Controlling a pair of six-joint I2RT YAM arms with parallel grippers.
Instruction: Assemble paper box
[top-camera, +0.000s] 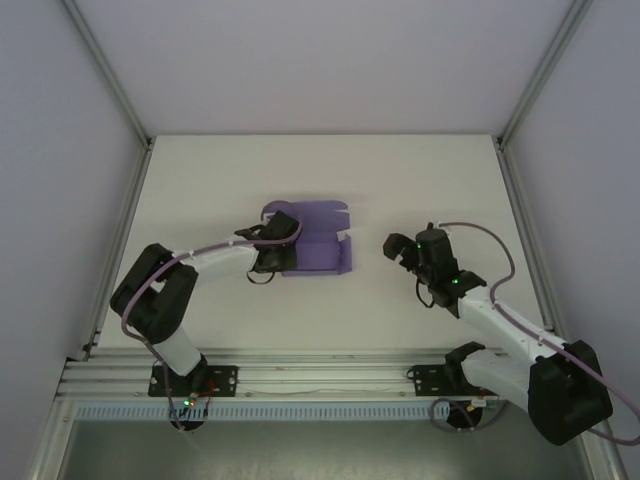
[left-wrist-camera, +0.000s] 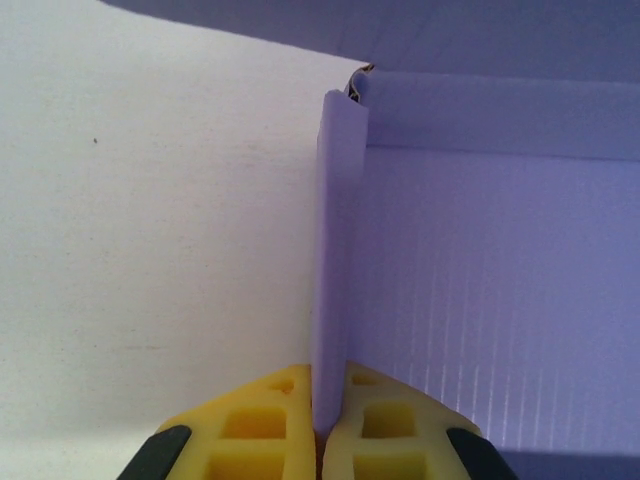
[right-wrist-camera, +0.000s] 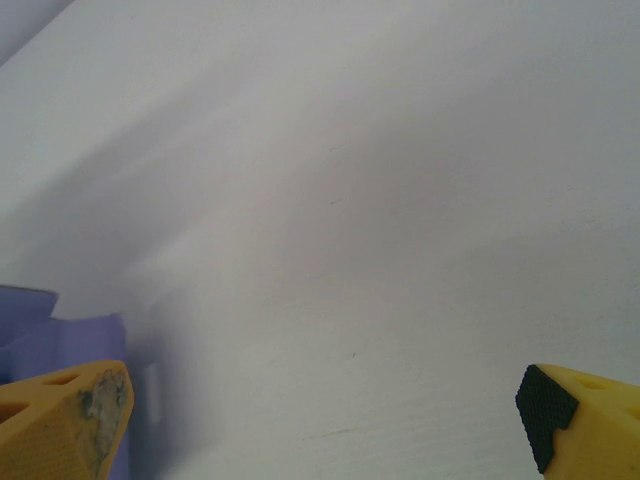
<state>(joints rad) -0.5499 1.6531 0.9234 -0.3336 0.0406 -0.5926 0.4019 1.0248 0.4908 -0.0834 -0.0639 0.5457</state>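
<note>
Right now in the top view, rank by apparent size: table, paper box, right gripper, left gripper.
1. table
2. paper box
3. right gripper and left gripper: they look about alike, so unranked.

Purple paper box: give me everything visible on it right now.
The paper box is thin, plain purple card with faint ribbing, half-formed. Its base lies flat on the white table near the middle. One side wall stands upright, and a far wall is folded up to meet it at a corner. Cut-edged flaps show along its far side. The left hand is shut on the upright wall; apart from the table, nothing else touches it.
</note>
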